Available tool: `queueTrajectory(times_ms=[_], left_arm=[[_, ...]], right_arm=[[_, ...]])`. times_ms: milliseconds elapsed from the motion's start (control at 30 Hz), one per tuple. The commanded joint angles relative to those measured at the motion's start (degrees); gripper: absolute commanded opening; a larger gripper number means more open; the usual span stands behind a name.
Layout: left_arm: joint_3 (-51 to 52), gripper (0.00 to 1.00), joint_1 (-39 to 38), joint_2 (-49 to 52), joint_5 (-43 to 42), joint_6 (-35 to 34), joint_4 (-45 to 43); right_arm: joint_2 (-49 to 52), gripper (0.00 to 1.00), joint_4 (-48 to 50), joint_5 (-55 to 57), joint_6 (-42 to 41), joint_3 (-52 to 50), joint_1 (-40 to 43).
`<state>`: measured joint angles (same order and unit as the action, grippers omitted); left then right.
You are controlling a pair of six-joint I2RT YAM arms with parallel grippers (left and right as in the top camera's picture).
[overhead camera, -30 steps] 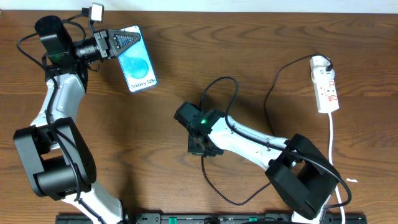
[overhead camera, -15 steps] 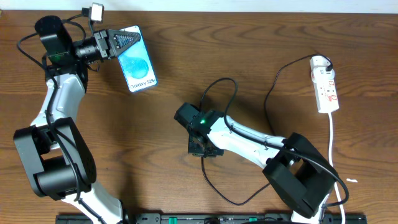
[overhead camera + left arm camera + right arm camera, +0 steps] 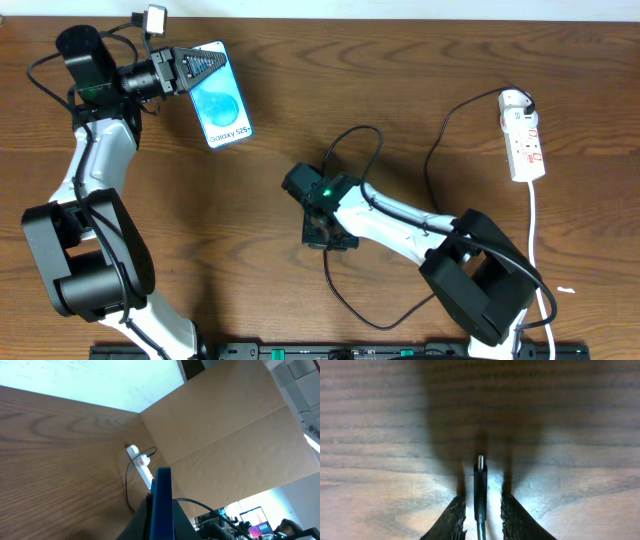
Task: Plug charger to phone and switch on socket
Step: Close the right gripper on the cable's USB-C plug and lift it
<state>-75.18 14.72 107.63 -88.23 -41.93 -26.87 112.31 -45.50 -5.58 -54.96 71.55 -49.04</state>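
Where the right gripper (image 3: 322, 236) hangs low over the middle of the table (image 3: 420, 60), its jaws are open around the charger (image 3: 480, 485), whose plug tip juts straight out between the fingers just above the wood. Slack cable loops around that arm and runs to the socket (image 3: 524, 140), which lies flat near the far right edge. At the far left, the left gripper (image 3: 196, 68) is clamped on one end of the phone (image 3: 224, 108), screen up, well apart from the plug.
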Motion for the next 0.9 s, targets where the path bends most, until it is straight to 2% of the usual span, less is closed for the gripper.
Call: queueTrajectory(times_ms=[0, 333, 533, 567, 867], left_arm=[[-1.11, 0.07, 0.0, -0.28, -1.14, 0.35, -0.24], [-1.11, 0.07, 0.0, -0.28, -1.14, 0.33, -0.24], [-1.11, 0.07, 0.0, -0.28, -1.14, 0.33, -0.24], [-1.11, 0.07, 0.0, -0.28, -1.14, 0.33, -0.24], [-1.11, 0.07, 0.0, -0.28, -1.16, 0.33, -0.24]], right_arm=[[0.85, 0.22, 0.07, 0.66, -0.74, -0.2, 0.85], [0.85, 0.2, 0.07, 0.74, -0.72, -0.22, 0.83], [0.85, 0.14, 0.02, 0.7, -0.72, -0.2, 0.83], [0.85, 0.1, 0.0, 0.72, -0.72, -0.2, 0.83], [0.85, 0.05, -0.24, 0.5, -0.72, -0.2, 0.83]])
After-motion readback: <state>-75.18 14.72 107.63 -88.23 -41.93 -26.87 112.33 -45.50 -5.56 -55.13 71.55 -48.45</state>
